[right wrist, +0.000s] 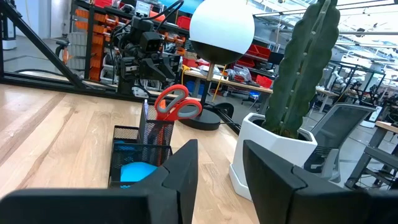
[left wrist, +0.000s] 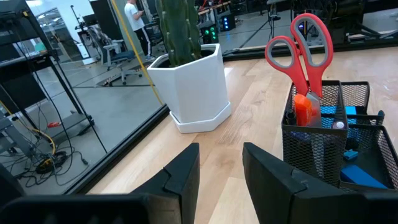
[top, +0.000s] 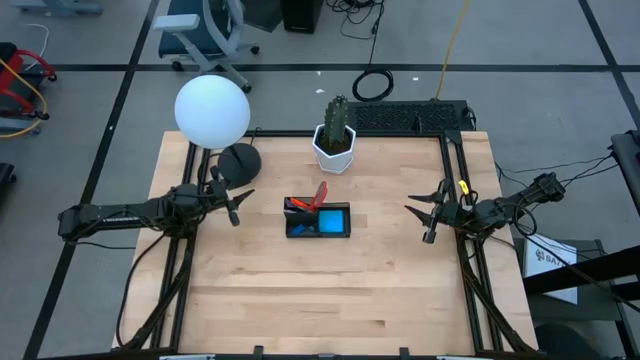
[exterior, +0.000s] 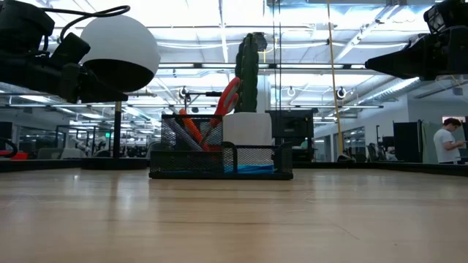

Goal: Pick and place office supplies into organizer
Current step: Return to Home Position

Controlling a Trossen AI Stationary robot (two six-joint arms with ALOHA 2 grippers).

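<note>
Organizer at tabletop centre. Red-handled scissors upright in its mesh cup, handles up; orange pen beside them in same cup. Blue pad flat in low compartment. Left gripper hovers left of organizer, well apart; fingers spread, holding nothing. Right gripper hovers right of organizer, well apart; fingers spread, holding nothing. Farther back: cactus pot behind organizer; lamp near far left corner.

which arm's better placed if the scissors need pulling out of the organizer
Left, likely. The scissors stand at the end of the organizer nearer the left claw; the right claw hangs farther off. Both are open, empty.
</note>
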